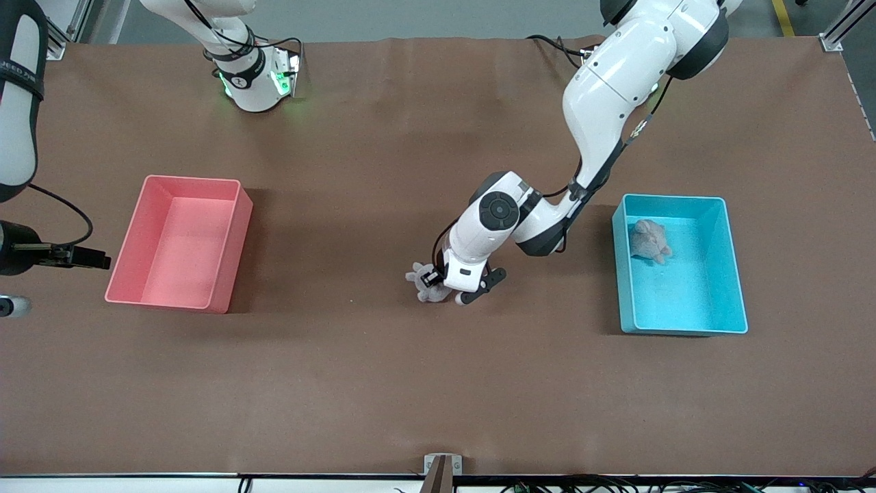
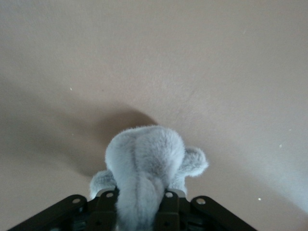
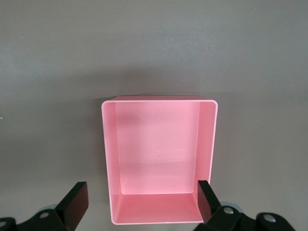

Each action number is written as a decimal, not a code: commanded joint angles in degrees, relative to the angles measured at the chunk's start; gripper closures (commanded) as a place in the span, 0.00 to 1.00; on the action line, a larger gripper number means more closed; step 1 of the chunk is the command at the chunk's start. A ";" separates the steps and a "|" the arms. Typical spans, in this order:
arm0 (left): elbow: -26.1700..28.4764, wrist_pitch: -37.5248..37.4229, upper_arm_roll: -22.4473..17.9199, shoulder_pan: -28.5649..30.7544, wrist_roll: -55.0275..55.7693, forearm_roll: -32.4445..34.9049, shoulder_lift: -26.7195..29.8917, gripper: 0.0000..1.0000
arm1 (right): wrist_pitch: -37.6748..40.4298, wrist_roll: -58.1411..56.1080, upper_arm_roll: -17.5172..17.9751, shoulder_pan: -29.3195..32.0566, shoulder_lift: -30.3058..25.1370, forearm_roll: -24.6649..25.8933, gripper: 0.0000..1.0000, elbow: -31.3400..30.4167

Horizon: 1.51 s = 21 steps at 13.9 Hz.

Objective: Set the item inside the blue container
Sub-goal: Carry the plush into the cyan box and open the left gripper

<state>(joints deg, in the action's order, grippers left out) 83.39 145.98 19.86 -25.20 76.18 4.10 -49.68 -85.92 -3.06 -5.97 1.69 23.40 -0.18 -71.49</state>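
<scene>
Front view has the left gripper (image 1: 445, 291) down at the middle of the table (image 1: 383, 383), fingers pinched tight around a grey plush toy (image 1: 426, 282). Blue container (image 1: 725, 274) sits toward the left arm's end, with a grey plush (image 1: 649, 239) lying in its corner farthest from the camera. Right gripper (image 3: 142, 204) waits high over the pink bin (image 1: 179, 243), fingers spread wide, holding nothing.
</scene>
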 commanded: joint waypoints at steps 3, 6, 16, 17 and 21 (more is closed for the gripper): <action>6.59 -18.96 -0.35 6.81 -6.44 1.35 19.93 1.00 | 3.90 0.42 0.96 0.50 -2.04 -0.26 0.00 -0.93; 16.43 -26.34 -0.17 15.67 -25.66 1.26 32.15 1.00 | 2.86 0.34 0.96 -0.81 -3.79 0.52 0.00 -3.73; 26.13 -28.47 -0.26 42.77 -70.12 1.17 33.95 0.00 | 0.92 -0.28 0.87 -0.46 -9.78 0.79 0.00 -10.60; 25.69 -28.91 -0.26 42.86 -70.11 1.17 34.12 0.00 | 1.10 -0.28 0.96 -0.55 -9.69 0.79 0.00 -10.60; 20.09 -35.73 -0.17 42.78 -69.94 1.17 38.24 0.00 | -0.12 -0.45 0.96 0.85 -10.74 -2.01 0.00 -10.77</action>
<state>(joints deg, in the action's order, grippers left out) 106.87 115.82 19.50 17.59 5.87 5.16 -15.04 -84.92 -3.03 -5.65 0.78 15.38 -0.39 -80.11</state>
